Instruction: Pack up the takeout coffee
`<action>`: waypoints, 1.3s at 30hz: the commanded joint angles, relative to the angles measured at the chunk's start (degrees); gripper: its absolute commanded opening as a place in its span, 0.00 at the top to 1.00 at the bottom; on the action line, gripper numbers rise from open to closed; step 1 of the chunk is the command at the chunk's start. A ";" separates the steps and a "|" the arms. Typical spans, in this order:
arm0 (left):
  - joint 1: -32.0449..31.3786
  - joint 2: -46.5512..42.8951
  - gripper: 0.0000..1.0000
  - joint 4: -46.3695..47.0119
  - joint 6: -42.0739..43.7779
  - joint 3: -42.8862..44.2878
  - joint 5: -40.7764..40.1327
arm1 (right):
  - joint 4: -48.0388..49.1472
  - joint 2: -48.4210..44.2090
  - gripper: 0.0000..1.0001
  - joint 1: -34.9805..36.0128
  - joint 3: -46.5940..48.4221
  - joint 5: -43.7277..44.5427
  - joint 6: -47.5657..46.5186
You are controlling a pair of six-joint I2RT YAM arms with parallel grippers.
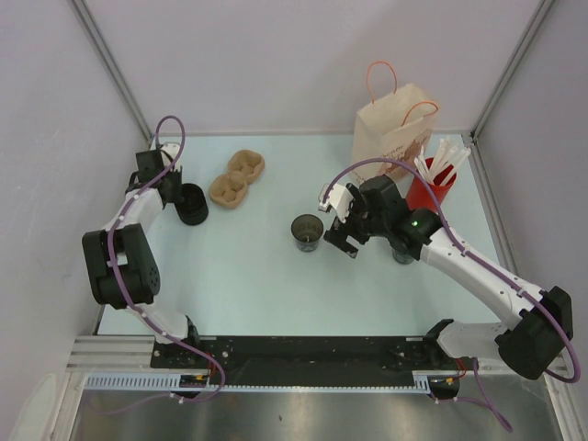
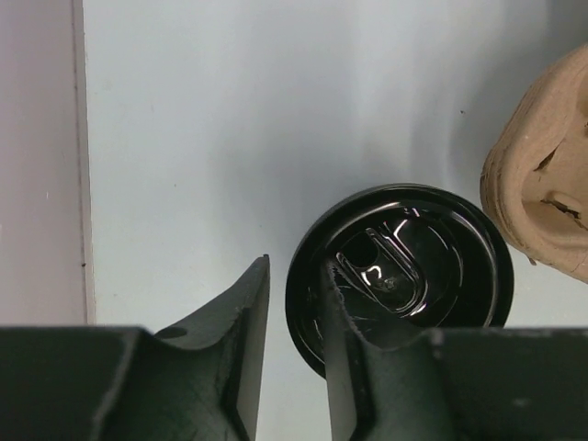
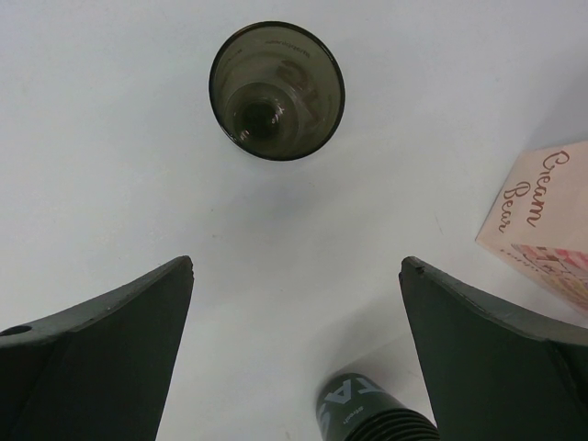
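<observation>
At far left, the left hand (image 2: 295, 265) straddles the takeout coffee (image 2: 432, 230) rim, grip unclear.

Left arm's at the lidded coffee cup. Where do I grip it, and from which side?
Grip the takeout coffee by its top rim, one finger inside and one outside, coming from where the left gripper hovers. It stands upright, and the pulp carrier lies close on its other side.
</observation>
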 commanded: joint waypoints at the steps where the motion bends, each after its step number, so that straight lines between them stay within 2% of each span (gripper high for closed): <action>1: -0.15 0.28 0.70 1.17 -1.00 2.10 1.24 | 1.98 0.06 0.01 0.42 -0.18 0.75 -0.81; 5: -0.24 -0.16 0.76 0.73 -1.17 2.36 1.33 | 2.07 -0.03 0.00 0.42 -0.27 0.92 -0.90; 14: -0.24 -1.22 1.00 -0.85 -0.65 3.50 2.12 | 2.24 -0.03 0.00 0.33 -0.36 1.27 -0.90; 25: -0.15 -4.99 1.00 -5.07 1.11 5.79 7.74 | 2.42 0.15 0.00 0.24 -0.62 1.19 -1.60; 29: -0.24 -6.75 1.00 -13.56 2.43 8.68 15.63 | 2.33 -0.29 0.00 0.59 -0.89 1.18 -3.44; 33: -1.81 -9.91 1.00 -21.66 5.15 10.62 20.57 | 3.38 -4.75 0.00 2.69 -0.98 2.33 -7.31; 39: -7.61 -15.98 1.00 -33.61 12.88 9.57 26.62 | 6.98 -12.50 0.00 10.78 -1.06 2.41 -19.70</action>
